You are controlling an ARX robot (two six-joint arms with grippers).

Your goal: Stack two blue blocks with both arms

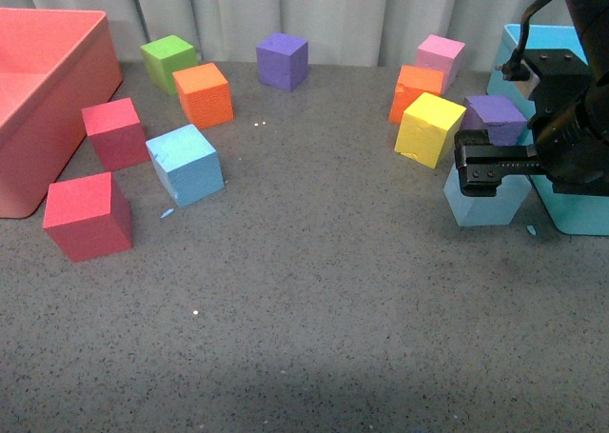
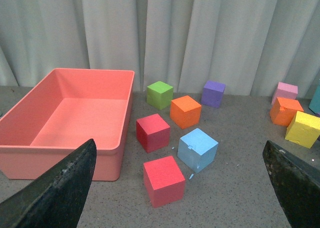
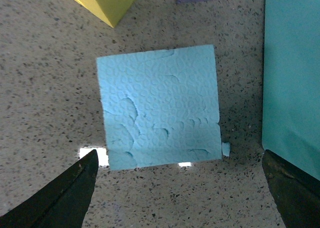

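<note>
One sky-blue block (image 1: 186,164) lies left of centre on the grey table; it also shows in the left wrist view (image 2: 198,149). The other blue block (image 1: 485,205) sits at the right beside the turquoise bin, partly hidden under my right gripper (image 1: 487,174). In the right wrist view this block (image 3: 160,105) lies just ahead of the right gripper (image 3: 180,158), whose jaws stand wide apart and empty, above it. My left gripper (image 2: 178,153) is open and empty, held back and high, out of the front view.
A red bin (image 1: 57,81) stands at the far left and a turquoise bin (image 1: 580,214) at the right edge. Two red cubes (image 1: 88,214) lie by the left blue block. Yellow (image 1: 430,128), purple (image 1: 495,119), orange (image 1: 414,90) and pink cubes crowd the right block.
</note>
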